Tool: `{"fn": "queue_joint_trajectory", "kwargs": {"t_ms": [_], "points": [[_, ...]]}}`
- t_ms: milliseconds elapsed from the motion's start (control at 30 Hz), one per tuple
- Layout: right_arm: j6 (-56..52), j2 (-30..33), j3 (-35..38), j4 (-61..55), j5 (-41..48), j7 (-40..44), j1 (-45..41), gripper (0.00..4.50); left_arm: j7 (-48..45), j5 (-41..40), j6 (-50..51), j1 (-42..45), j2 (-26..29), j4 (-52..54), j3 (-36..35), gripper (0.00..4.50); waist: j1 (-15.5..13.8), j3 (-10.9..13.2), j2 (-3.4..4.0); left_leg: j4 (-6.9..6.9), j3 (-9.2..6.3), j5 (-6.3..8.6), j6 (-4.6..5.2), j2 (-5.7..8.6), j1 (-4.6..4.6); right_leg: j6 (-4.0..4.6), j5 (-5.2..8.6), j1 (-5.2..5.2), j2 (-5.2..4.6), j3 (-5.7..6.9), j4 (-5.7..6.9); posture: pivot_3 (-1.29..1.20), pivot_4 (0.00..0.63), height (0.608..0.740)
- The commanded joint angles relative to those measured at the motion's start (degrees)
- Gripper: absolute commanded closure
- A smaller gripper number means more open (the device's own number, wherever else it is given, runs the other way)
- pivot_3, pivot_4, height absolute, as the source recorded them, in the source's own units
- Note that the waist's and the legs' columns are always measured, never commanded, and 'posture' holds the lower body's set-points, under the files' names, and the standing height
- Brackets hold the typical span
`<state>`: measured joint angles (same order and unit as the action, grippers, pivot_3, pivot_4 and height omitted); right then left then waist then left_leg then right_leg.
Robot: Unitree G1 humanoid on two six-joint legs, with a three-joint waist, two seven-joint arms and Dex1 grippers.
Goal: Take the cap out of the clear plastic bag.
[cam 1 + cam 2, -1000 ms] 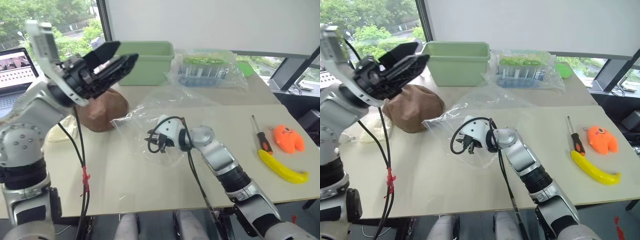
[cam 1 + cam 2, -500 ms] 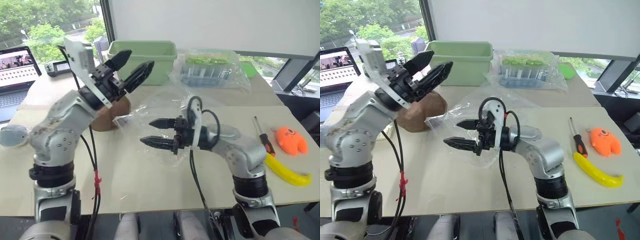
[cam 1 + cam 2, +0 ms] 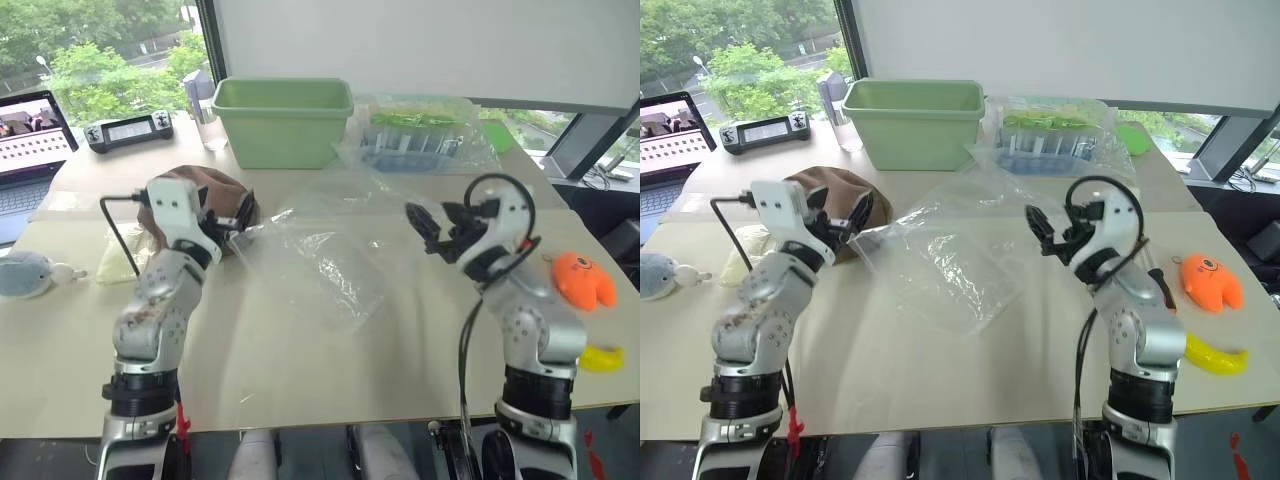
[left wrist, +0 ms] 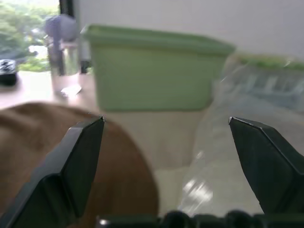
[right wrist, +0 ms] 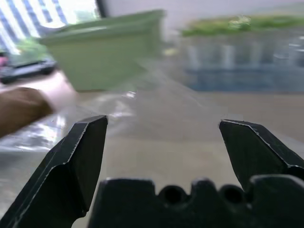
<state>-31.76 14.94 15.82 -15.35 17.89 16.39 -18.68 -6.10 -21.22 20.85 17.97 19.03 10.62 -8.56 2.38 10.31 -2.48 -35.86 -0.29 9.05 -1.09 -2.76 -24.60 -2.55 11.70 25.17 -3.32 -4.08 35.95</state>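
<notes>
Lying free on the counter [image 3: 940,350], the cap [image 3: 840,195], just beside the flat clear plastic bag [image 3: 940,265], so seemingly out already; hovering apart, left gripper [image 3: 840,222] and right gripper [image 3: 1040,228], both gaping wide, gripping nothing.

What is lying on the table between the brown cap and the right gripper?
The clear plastic bag lies flat and empty between the cap and the open right gripper, as the right eye view shows.
</notes>
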Motion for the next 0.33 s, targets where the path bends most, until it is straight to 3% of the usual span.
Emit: {"fn": "queue_joint_trajectory", "kwargs": {"t_ms": [33, 333], "points": [[9.42, 0.53, -4.12, -2.14, -7.09, -1.97, 6.61, 0.06, -0.33, 4.62, -7.45, -5.18, -1.55, -1.15, 0.16, 0.0, 0.03, 0.0, 0.0, 0.0, 0.0, 0.0, 0.0, 0.0, 0.01, 0.0, 0.0, -0.01, 0.0, 0.0, 0.0, 0.0, 0.15, 0.74], [16.29, -0.69, -5.49, 2.81, -11.82, -5.91, 12.43, 0.06, -4.79, 7.77, -15.69, -12.74, -4.07, -7.81, 1.07, 0.0, 0.09, -0.03, -0.01, -0.1, 0.11, 0.21, -0.34, -0.04, 0.33, 0.46, 0.05, -0.21, -0.05, -0.03, -0.03, 0.0, 0.15, 0.74]]}}
